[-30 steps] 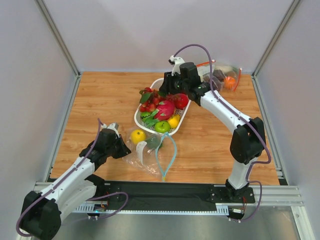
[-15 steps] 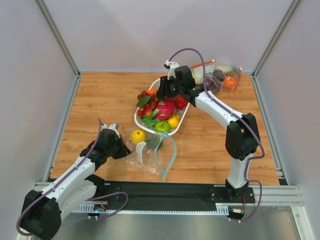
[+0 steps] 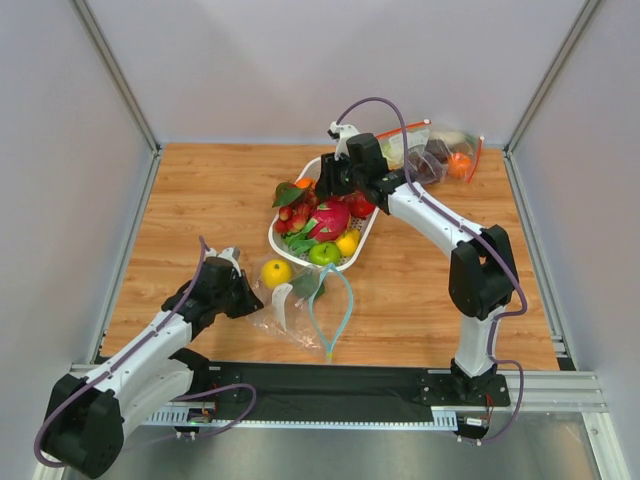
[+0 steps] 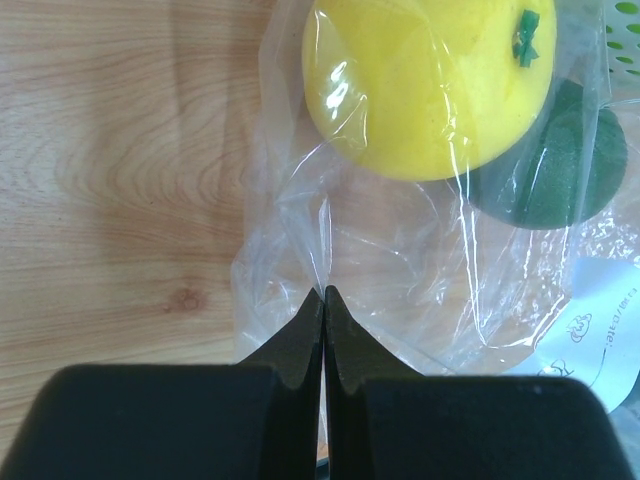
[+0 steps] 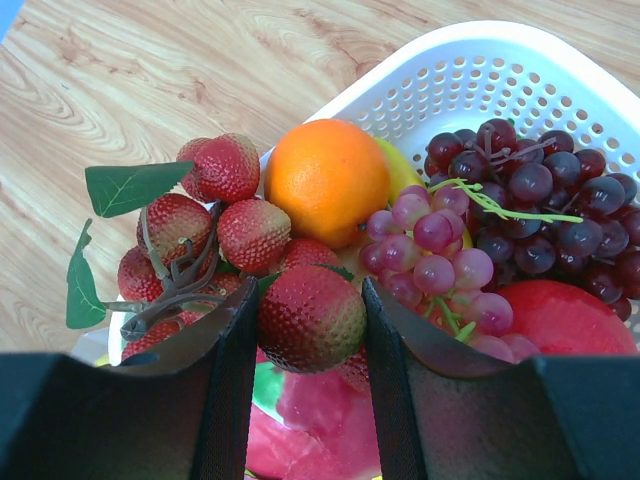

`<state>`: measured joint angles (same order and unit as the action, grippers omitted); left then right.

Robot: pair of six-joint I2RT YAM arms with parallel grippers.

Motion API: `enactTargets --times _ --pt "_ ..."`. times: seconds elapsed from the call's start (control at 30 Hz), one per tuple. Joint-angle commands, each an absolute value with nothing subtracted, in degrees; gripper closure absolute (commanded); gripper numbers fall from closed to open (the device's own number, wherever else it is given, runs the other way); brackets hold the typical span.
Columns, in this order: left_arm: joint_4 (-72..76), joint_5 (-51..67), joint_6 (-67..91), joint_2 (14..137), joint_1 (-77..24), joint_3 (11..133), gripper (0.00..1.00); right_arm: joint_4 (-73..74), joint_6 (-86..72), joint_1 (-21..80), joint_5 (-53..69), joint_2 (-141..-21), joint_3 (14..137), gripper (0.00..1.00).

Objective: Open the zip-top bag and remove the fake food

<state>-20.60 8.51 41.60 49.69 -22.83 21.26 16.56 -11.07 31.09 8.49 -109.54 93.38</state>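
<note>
The clear zip-top bag lies near the front of the table, its teal zip strip standing in an open loop. Inside it are a yellow lemon and a dark green fruit, beside the white label. My left gripper is shut on a fold of the bag's plastic at its left edge. My right gripper is shut on a red lychee of a leafy bunch, hanging over the left end of the white basket. An orange lies just beyond.
The basket also holds purple grapes, a pink dragon fruit, a green apple and a small yellow fruit. A second clear bag with a red-orange zip strip lies at the back right.
My right gripper has come down a little over the basket, still holding the lychee bunch. The left arm and the bag have stayed put.
</note>
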Motion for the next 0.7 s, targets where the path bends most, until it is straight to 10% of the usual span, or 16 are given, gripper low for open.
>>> enactTargets --times 0.0,0.13,0.67 --pt "-19.2 9.6 40.3 50.3 -22.5 21.2 1.00 17.6 -9.7 31.1 6.6 -108.7 95.2 0.65" --pt "-19.1 9.7 40.3 50.4 -22.6 21.4 1.00 16.3 -10.0 31.1 8.3 -107.9 94.6 0.49" --pt "-19.2 9.8 40.2 50.2 -22.5 21.3 1.00 16.0 -9.7 30.1 4.5 -103.0 91.9 0.34"
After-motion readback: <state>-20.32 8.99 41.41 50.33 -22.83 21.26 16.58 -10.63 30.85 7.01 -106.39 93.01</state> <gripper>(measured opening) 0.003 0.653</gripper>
